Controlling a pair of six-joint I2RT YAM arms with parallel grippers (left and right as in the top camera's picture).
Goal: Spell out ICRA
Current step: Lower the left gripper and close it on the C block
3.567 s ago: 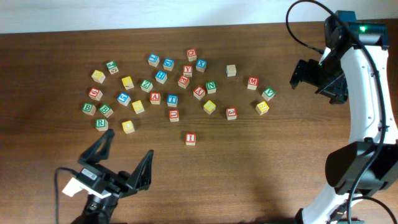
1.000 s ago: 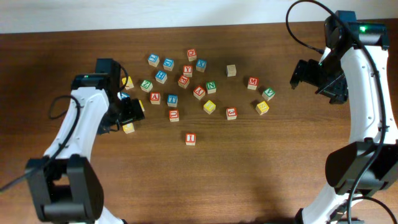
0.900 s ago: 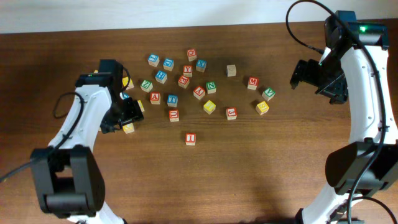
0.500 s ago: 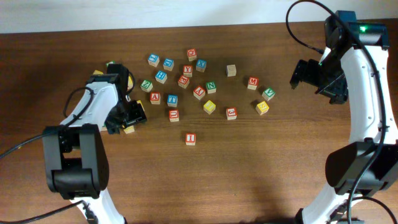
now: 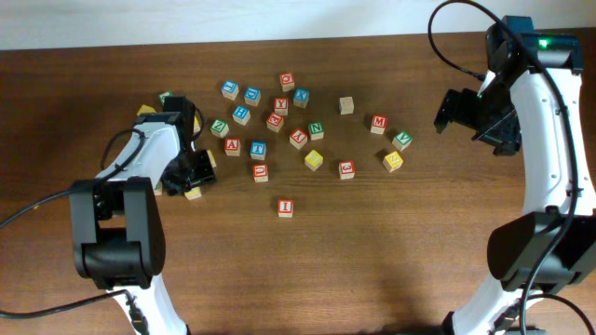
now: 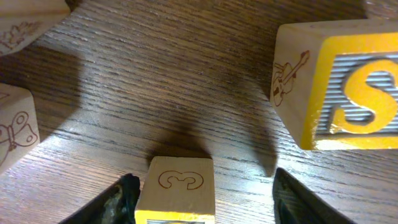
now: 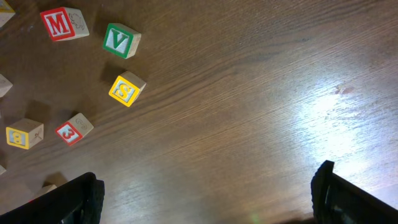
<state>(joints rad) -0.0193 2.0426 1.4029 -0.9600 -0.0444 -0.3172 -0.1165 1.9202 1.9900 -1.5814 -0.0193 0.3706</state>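
Overhead, my left gripper [image 5: 189, 175] has swung from the near edge into the left cluster, fingers apart around a yellow block [image 6: 176, 186]. My right gripper [image 5: 473, 116] hasn't moved, fingers spread. The I block [image 5: 285, 207] sits alone, nearer.

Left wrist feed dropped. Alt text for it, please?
The open left hand straddles a yellow-edged block with a 3-like mark engraved on its side. A yellow S block sits upper right; a butterfly-engraved block and another block peek in at left.
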